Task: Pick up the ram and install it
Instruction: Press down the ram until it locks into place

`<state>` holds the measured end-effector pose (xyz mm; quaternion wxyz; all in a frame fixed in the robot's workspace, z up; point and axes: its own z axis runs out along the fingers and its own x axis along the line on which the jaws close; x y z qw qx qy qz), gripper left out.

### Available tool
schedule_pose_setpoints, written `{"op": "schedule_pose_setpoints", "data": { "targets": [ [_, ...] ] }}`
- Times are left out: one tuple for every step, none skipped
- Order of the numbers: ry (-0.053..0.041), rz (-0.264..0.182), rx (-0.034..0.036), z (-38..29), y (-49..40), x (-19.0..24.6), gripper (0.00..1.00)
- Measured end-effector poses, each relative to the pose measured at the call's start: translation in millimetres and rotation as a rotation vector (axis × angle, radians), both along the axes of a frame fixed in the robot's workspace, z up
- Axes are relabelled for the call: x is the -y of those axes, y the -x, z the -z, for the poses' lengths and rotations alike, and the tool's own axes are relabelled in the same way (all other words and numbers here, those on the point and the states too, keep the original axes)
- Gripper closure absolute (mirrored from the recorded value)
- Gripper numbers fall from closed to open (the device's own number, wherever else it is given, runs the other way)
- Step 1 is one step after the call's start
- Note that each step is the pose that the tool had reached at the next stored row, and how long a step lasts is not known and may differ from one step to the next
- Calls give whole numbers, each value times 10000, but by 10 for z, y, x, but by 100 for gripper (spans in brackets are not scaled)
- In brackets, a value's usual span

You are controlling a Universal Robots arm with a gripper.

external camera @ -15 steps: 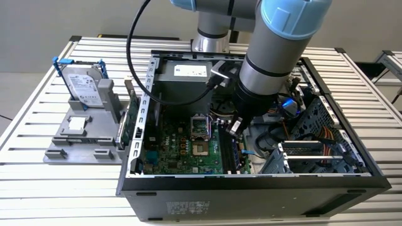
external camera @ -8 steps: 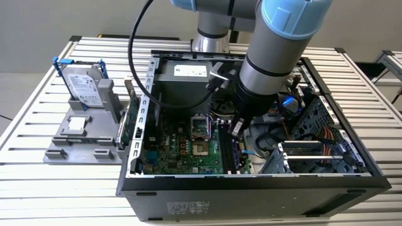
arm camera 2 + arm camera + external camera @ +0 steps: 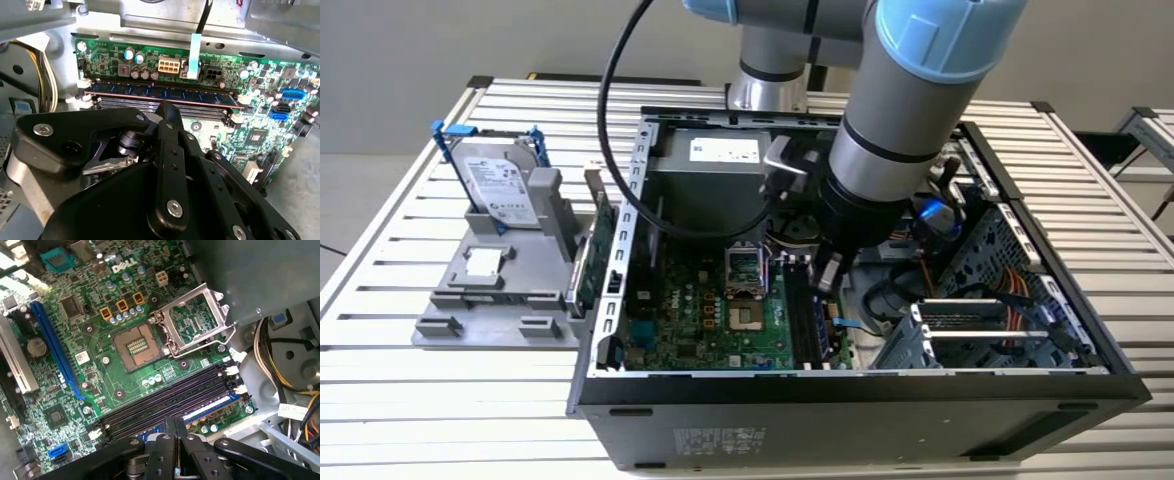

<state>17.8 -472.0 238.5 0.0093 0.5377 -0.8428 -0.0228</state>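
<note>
On the exterior view's left, your hard drive [image 3: 498, 185] stands upright in a grey holder [image 3: 500, 290] on the bench [image 3: 400, 390]. Inside the open case [image 3: 854, 390], the ram [image 3: 160, 94] sits in a motherboard [image 3: 95, 345] slot, the gripper [image 3: 827, 275] just above it; the jaws are closed.

White printed lettering [image 3: 121, 267] stands near one edge of the green motherboard [image 3: 100, 340], beside a small white connector [image 3: 81, 357]. In the exterior view, pale labels sit on the upright silver hard drive [image 3: 500, 185], on the grey metal power supply box [image 3: 724, 150] and on the black computer case's outer wall [image 3: 718, 438]. Their print is too small to read.
</note>
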Motion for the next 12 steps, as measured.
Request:
{"op": "schedule_pose_setpoints", "data": {
  "targets": [
    [0, -105, 0, 0, -1, 0, 100],
    [1, -221, 0, 0, -1, 0, 100],
    [0, -331, 0, 0, -1, 0, 100],
    [0, -440, 0, 0, -1, 0, 100],
    [0, -541, 0, 0, -2, 0, 100],
    [0, -645, 0, 0, -2, 0, 100],
    [0, -763, 0, 0, -2, 0, 100],
    [0, -867, 0, 0, -3, 0, 100],
    [0, -978, 0, 0, -2, 0, 100],
    [0, -1087, 0, 0, -2, 0, 100],
    [1, -1204, 0, 0, -3, 0, 100],
    [0, -1319, 0, 0, -2, 0, 100]
  ]
}}
